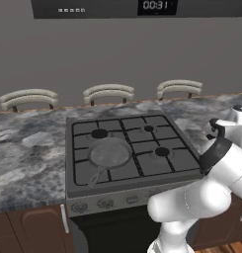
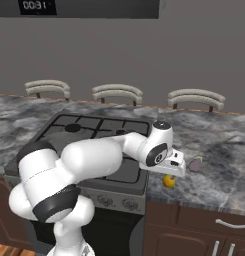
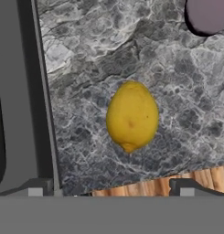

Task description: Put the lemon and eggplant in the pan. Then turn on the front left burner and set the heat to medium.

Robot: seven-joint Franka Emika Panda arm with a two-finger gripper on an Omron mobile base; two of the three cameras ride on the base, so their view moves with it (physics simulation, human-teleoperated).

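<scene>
The yellow lemon (image 3: 132, 116) lies on the marble counter to the right of the stove, also seen as a small yellow ball (image 2: 168, 181) near the counter's front edge. The pale purple eggplant (image 2: 195, 163) rests just beyond it, and its rounded end (image 3: 208, 14) shows at the top right of the hand view. My gripper (image 3: 113, 189) hovers over the lemon, open, its fingertips (image 3: 40, 188) set wide with nothing between them. The grey pan (image 1: 110, 153) sits empty on the stove's front left burner, handle (image 1: 95, 177) pointing toward the front.
The grey four-burner stove (image 1: 142, 170) has a row of knobs (image 1: 105, 202) on its front panel. Its right edge (image 3: 42, 100) runs close beside the lemon. Three chair backs (image 2: 117, 92) stand behind the counter. The counter's front edge (image 3: 150, 186) is near.
</scene>
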